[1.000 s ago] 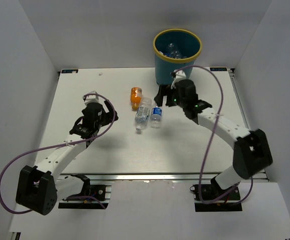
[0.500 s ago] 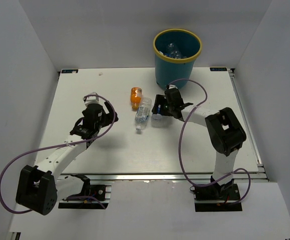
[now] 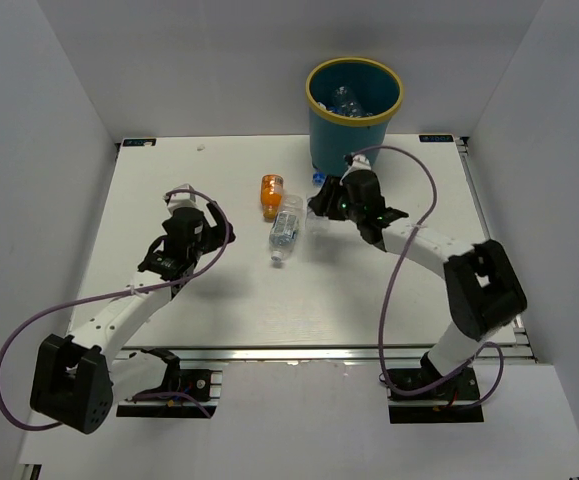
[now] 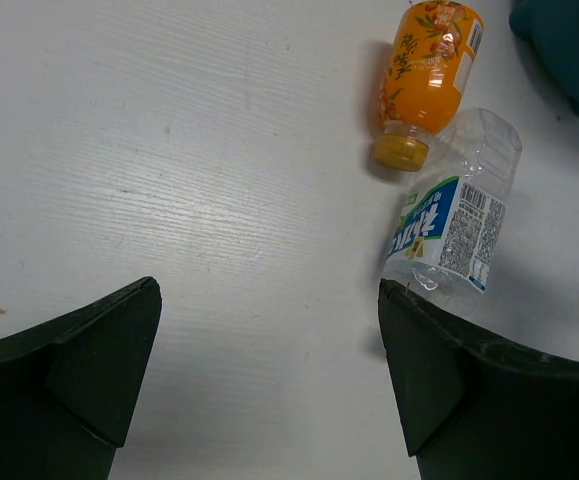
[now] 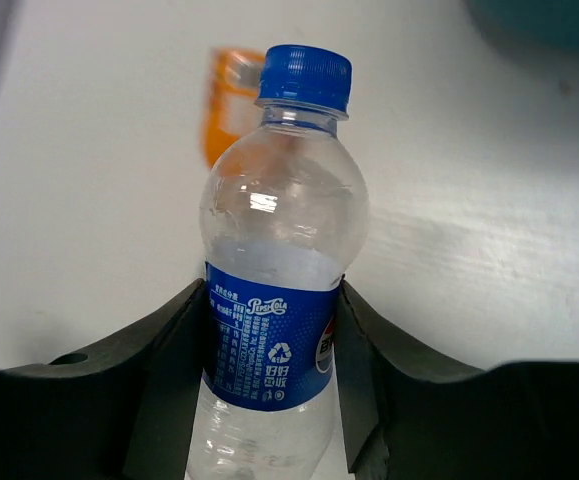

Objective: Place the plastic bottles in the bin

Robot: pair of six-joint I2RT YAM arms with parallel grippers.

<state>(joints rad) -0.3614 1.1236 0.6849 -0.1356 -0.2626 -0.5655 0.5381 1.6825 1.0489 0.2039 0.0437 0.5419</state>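
- The left arm [image 3: 129, 305] is stretched from its base at 7 o'clock of the table [image 3: 219, 300] toward 1 o'clock, with its wrist at about 9 o'clock of the table's middle.
- The left gripper [image 4: 269, 288] is held over bare table with the fingers spread wide and nothing between them.
- The right arm [image 3: 424, 245] is bent at the elbow at 4 o'clock, and its forearm is run toward 10 o'clock.
- The right gripper [image 5: 269, 295] is clamped on the blue-capped bottle [image 5: 284, 210], with the fingers pressed on the label from both sides.
- The held bottle is seen as clear plastic with a blue cap and a blue label band in white print. The cap is pointed away from the wrist, toward 12 o'clock. The bottle is off the table.
- The held bottle is placed just at 7 o'clock of the bin [image 3: 334, 135].
- The bin is stood at 1 o'clock at the far table edge. It is teal with a yellow rim.
- Bottles counted:
  - one in the right gripper
  - two lying near the table's middle, the orange bottle [image 4: 429, 65] with a yellow cap and the clear bottle [image 4: 454, 215] with a white-blue-green label just beside it
  - clear ones in the bin [image 3: 344, 98], number not countable
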